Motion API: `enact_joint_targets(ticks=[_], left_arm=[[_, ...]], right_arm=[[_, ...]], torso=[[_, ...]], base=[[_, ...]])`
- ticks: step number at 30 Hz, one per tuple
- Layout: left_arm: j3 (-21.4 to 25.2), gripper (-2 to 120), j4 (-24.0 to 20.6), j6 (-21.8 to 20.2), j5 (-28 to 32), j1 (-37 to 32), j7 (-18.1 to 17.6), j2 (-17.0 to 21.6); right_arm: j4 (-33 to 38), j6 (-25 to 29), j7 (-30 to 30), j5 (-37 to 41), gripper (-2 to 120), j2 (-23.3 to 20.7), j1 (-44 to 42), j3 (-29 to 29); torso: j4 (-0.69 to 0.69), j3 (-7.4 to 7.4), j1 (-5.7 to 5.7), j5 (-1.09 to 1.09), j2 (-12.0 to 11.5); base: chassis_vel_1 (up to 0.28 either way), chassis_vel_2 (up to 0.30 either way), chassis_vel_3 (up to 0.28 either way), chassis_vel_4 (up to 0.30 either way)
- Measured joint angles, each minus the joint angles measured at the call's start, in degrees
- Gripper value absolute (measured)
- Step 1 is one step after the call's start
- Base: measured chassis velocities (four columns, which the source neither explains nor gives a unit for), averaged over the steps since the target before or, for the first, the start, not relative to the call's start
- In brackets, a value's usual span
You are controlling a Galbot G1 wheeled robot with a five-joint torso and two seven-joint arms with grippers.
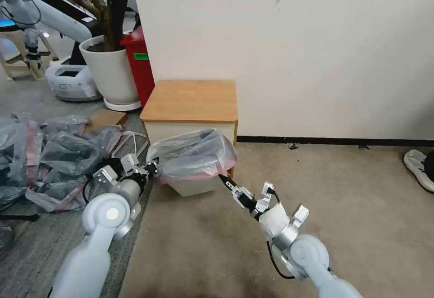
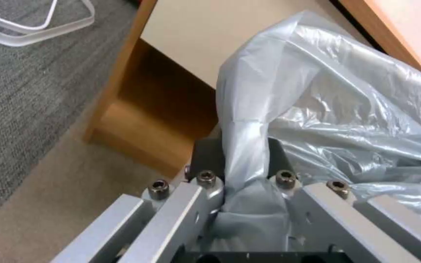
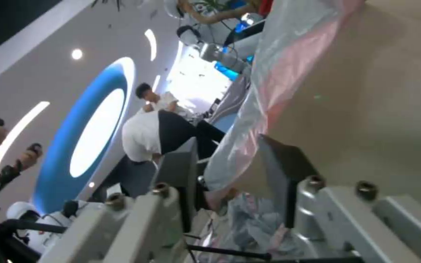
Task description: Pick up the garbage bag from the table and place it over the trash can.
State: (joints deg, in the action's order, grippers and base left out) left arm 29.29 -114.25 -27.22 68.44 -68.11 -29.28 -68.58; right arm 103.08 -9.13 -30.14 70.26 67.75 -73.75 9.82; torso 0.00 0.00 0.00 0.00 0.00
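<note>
Beige carpet runs up to a plain cream wall, and against that wall the table (image 1: 190, 101) stands with its orange-brown top bare. Just in front of it, on the near side, the trash can (image 1: 194, 185) sits on the floor, and the garbage bag (image 1: 192, 155) is already draped over its mouth, the pink-red band lying down the can's outer wall while the grey film billows loosely above the rim.

The bag is held from the left side, apparently so that its mouth is stretched wide enough to pass over the rim. At the can's left side the left gripper (image 1: 151, 169) is pressed together on a twisted bunch of film; in the left wrist view the plastic (image 2: 249, 153) is seen pinched between the two dark pads. The left arm is reached forward low, forearm almost level, from the carpet's left edge.

At the can's near right corner the right gripper (image 1: 224, 181) is extended on a long, straight diagonal from the lower right. In the right wrist view its jaws are spread, with the pink hem (image 3: 249, 153) hanging between them rather than clamped, beside the can's wall (image 3: 381, 109). The fitting is judged nearly finished.

To the left, a heap of similar bags (image 1: 40, 153) lies on grey carpet.
</note>
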Motion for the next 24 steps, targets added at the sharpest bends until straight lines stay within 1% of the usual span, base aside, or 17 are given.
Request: enact_joint_targets(ticks=[3,4,5,6,8,9,10,12,13,16,18,20,24], left_arm=[[-0.04,6,-0.08,0.0,-0.05,-0.13,0.0,-0.02],[-0.05,6,-0.18,0.0,-0.07,-0.19,0.0,-0.03],[-0.05,6,-0.18,0.0,-0.07,-0.19,0.0,-0.03],[-0.08,6,-0.38,0.0,-0.09,-0.35,0.0,-0.03],[-0.1,6,-0.47,0.0,-0.14,-0.51,0.0,-0.03],[-0.1,6,-0.47,0.0,-0.14,-0.51,0.0,-0.03],[-0.12,6,-0.49,0.0,-0.19,-0.58,0.0,-0.03],[-0.12,6,-0.58,0.0,-0.24,-0.64,0.02,0.09],[-0.12,6,-0.58,0.0,-0.24,-0.64,0.02,0.09],[-0.12,6,-0.28,0.0,-0.26,-0.38,0.12,0.31],[-0.11,6,-0.14,0.0,-0.26,-0.29,0.12,0.3],[-0.25,6,-0.03,0.01,-0.29,-0.05,0.14,0.11],[-0.68,6,-0.19,0.01,-0.38,-0.15,0.15,-0.29]], right_arm=[[-0.15,-0.13,0.03,0.26,50,-0.06,0.66,-0.38],[-0.2,-0.16,0.09,0.27,54,-0.07,0.79,-0.45],[-0.2,-0.16,0.09,0.27,54,-0.07,0.79,-0.45],[-0.29,-0.23,0.38,0.42,61,-0.05,1.18,-0.59],[-0.32,-0.39,0.81,0.45,69,0.03,1.53,-0.62],[-0.32,-0.39,0.81,0.45,69,0.03,1.53,-0.62],[-0.33,-0.71,1.04,0.33,72,0.04,1.66,-0.59],[-0.38,-1.03,1.24,-0.15,83,-0.49,1.03,-0.42],[-0.38,-1.03,1.24,-0.15,83,-0.49,1.03,-0.42],[-0.1,-1.02,0.0,-0.41,91,-1.18,-0.83,0.07],[-0.02,-1.02,-0.14,-0.55,91,-1.24,-1.08,0.08],[-0.03,-0.98,-0.32,-1.25,95,-1.15,-1.36,0.08],[-0.54,-0.97,0.63,-1.27,95,-0.57,0.05,0.09]], torso=[[0.0,0.0,0.0,0.0,0.0],[0.0,0.0,0.0,0.0,0.0],[0.0,0.0,0.0,0.0,0.0],[0.0,0.0,0.0,0.0,0.0],[0.0,0.0,0.0,0.0,0.0],[0.0,0.0,0.0,0.0,0.0],[0.0,0.0,0.0,0.0,0.0],[0.01,0.0,0.0,0.0,0.0],[0.01,0.0,0.0,0.0,0.0],[0.0,0.0,0.0,0.0,0.0],[0.0,0.0,0.0,0.0,0.0],[0.0,0.0,0.0,0.0,0.0],[0.0,0.0,0.0,0.0,0.0]], base=[[0.0,0.0,0.0,0.0],[0.0,0.0,0.0,0.0],[0.0,0.0,0.0,0.0],[0.0,0.0,0.0,0.0],[0.0,0.0,0.0,0.0],[0.0,0.0,0.0,0.0],[0.0,0.0,0.0,0.0],[0.0,0.0,0.0,0.0],[0.0,0.0,0.0,0.0],[0.0,0.0,0.0,0.0],[0.0,0.0,0.0,0.0],[0.0,0.0,0.0,0.0],[0.0,0.0,0.0,0.0]])
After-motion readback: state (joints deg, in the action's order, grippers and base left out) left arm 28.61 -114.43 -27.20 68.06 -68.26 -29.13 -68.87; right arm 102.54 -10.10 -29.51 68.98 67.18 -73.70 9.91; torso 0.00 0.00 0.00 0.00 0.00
